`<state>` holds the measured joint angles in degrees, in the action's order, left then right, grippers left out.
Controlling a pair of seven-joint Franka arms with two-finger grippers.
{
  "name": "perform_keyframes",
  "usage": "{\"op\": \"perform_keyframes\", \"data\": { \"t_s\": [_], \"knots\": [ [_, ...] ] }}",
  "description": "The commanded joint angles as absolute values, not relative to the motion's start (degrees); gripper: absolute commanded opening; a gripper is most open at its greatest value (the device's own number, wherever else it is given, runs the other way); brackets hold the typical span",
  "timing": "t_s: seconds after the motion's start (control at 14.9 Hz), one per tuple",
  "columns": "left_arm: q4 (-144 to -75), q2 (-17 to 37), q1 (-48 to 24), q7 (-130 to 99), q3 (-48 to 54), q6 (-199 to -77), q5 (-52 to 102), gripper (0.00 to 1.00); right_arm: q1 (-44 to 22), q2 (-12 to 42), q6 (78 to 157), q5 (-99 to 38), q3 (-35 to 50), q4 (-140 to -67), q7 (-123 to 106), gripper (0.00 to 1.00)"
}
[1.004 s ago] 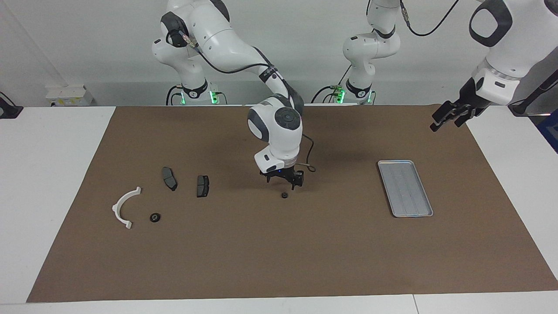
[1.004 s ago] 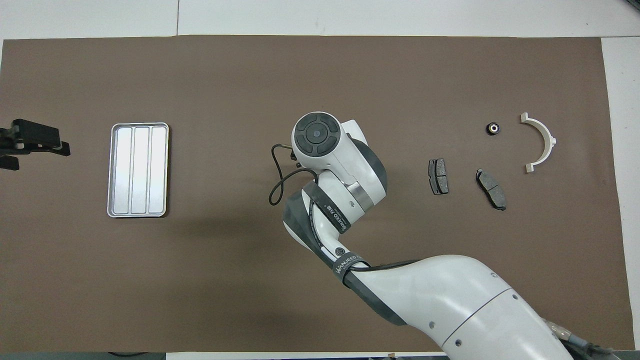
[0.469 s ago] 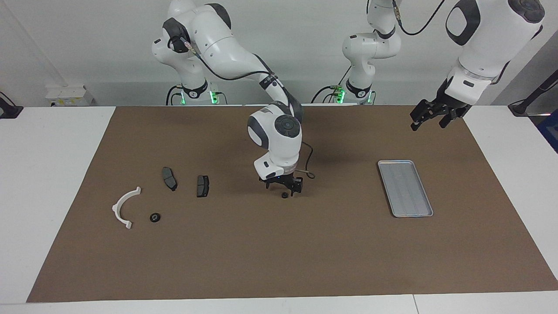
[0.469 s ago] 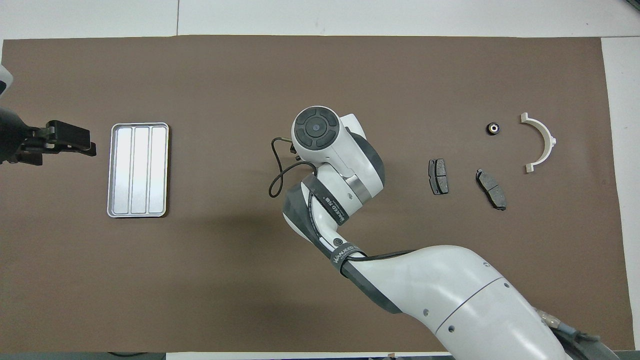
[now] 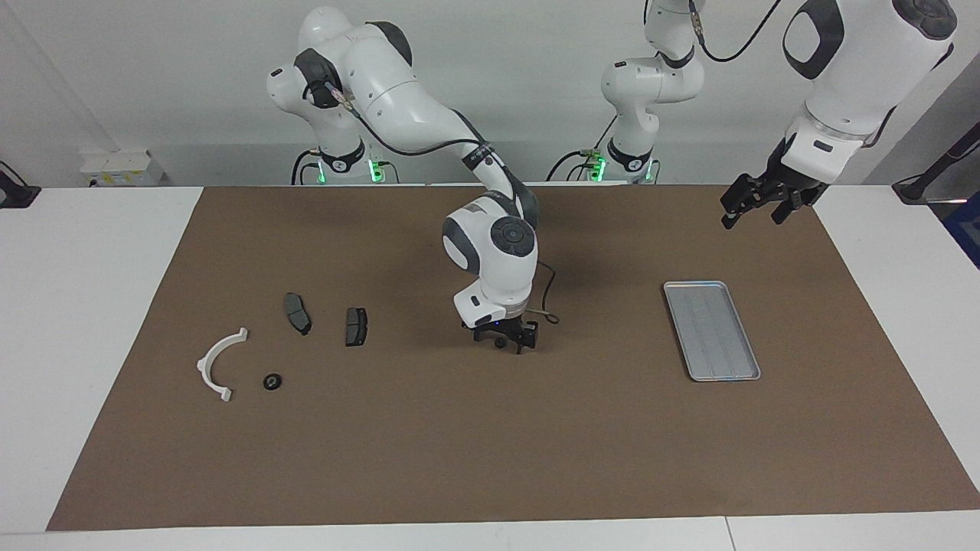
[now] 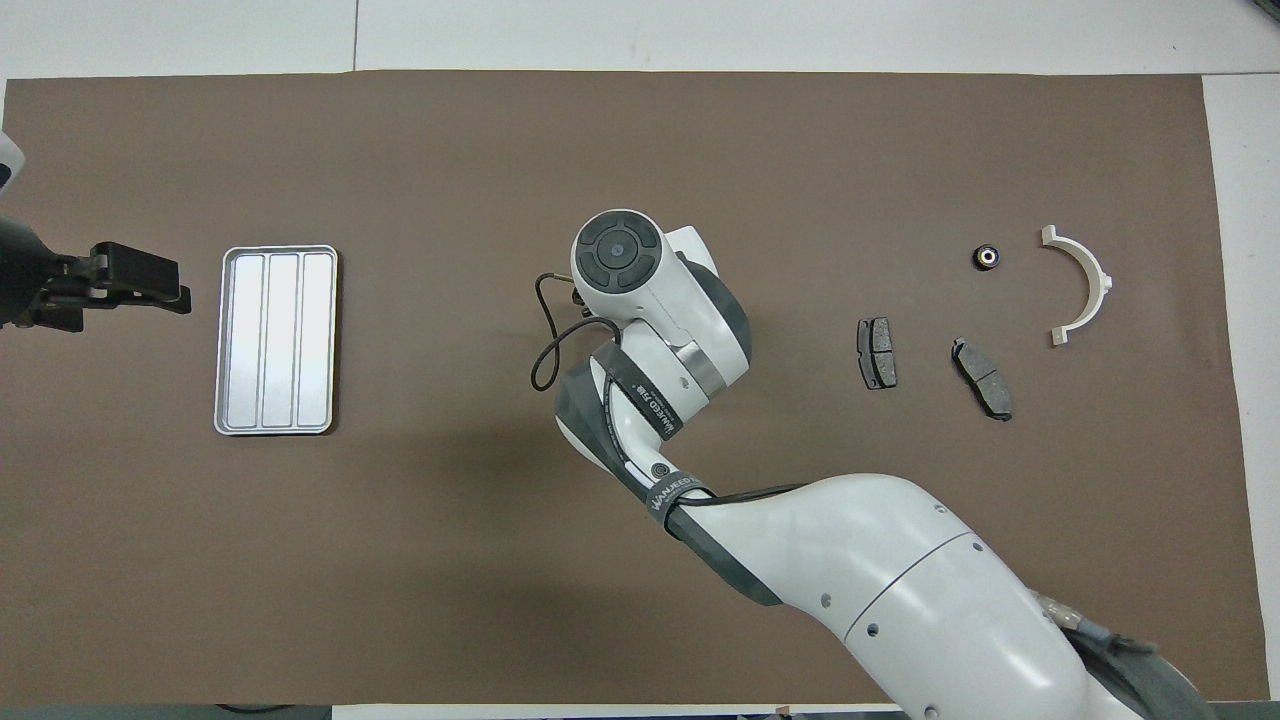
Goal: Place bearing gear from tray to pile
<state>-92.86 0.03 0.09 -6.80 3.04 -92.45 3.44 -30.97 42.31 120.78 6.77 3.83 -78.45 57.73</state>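
Note:
A small black bearing gear (image 5: 499,343) lies on the brown mat mid-table. My right gripper (image 5: 503,341) is down at the mat with its open fingers on either side of the gear. In the overhead view the right wrist (image 6: 620,250) hides both. The silver tray (image 5: 712,330) lies empty toward the left arm's end; it also shows in the overhead view (image 6: 275,340). The pile lies toward the right arm's end: a white half-ring bracket (image 5: 218,363), two dark pads (image 5: 297,312) (image 5: 355,326), and a second black gear (image 5: 272,381). My left gripper (image 5: 754,205) hangs open over the mat beside the tray.
The brown mat (image 5: 490,459) covers most of the white table. The right arm's cable (image 6: 545,350) loops out beside the wrist. In the overhead view the pile shows as the bracket (image 6: 1085,280), the pads (image 6: 877,352) (image 6: 982,377) and the gear (image 6: 987,257).
My right gripper has come down from just above the gear to the mat, fingers around it. My left gripper moved in toward the tray, then stayed still.

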Motion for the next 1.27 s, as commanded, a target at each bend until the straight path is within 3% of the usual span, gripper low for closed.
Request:
{"op": "perform_keyframes", "data": {
  "t_s": [0.0,0.2,0.4,0.54,0.67,1.0,1.21],
  "knots": [
    [-93.2,-1.3,-1.0,-7.1,2.5,-91.9,2.4,1.0,-30.9,43.2,118.3,8.3,4.1,-76.3,59.2,0.94],
    [-93.1,-1.2,-0.9,-7.1,2.5,-92.3,2.4,1.0,-30.7,43.2,117.7,8.4,4.1,-76.3,59.2,0.84],
    [-93.0,-1.2,-0.9,-7.1,2.5,-92.5,2.5,1.0,-30.7,43.2,117.3,8.3,4.1,-76.3,59.2,0.63],
    [-93.1,-1.2,-0.8,-7.0,2.5,-92.4,2.5,1.0,-30.7,43.2,117.3,8.1,4.2,-76.3,59.3,0.37],
    [-93.3,-1.3,-0.8,-7.0,2.5,-92.3,2.5,1.0,-30.7,43.2,117.5,8.1,4.2,-76.3,59.3,0.0],
    [-93.5,-1.6,-0.5,-6.5,2.5,-91.2,2.5,1.0,-30.4,43.1,117.3,8.3,4.1,-76.3,59.2,0.0],
    [-93.3,-1.5,-0.8,-6.5,2.5,-91.4,2.5,1.0,-28.1,40.7,113.0,8.4,4.3,-75.5,56.1,0.0]
  ]
}}
